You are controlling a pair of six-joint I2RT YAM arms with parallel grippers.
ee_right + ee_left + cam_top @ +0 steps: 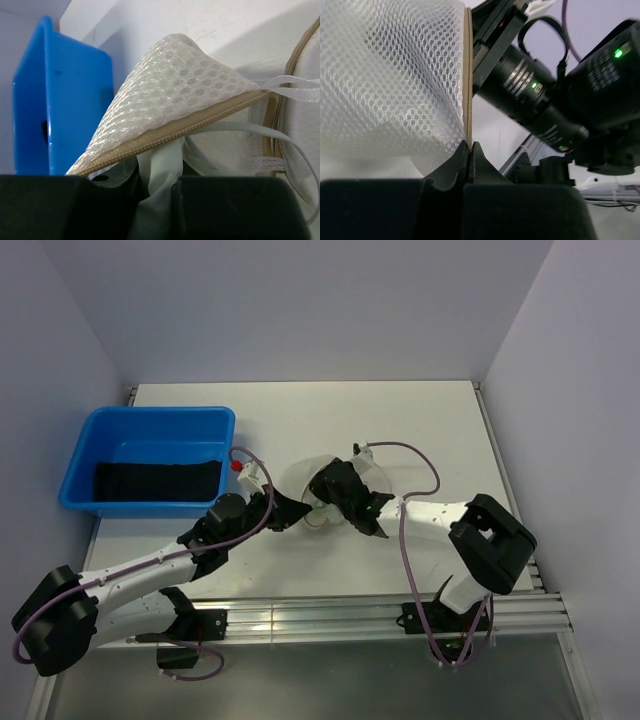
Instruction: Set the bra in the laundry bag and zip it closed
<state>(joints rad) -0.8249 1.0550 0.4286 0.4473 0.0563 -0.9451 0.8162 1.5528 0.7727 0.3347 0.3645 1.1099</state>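
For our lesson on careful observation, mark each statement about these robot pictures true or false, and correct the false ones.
1. The left gripper is shut on the tan rim of the laundry bag. True.
2. The blue tub holds nothing. False: a black cloth lies in it.
3. The laundry bag is zipped closed. False: its zip edge gapes open, and the straps show in the gap.
4. The right gripper grips pale fabric of the bra. True.
5. The blue tub stands on the right arm's side of the table. False: it stands on the left arm's side.
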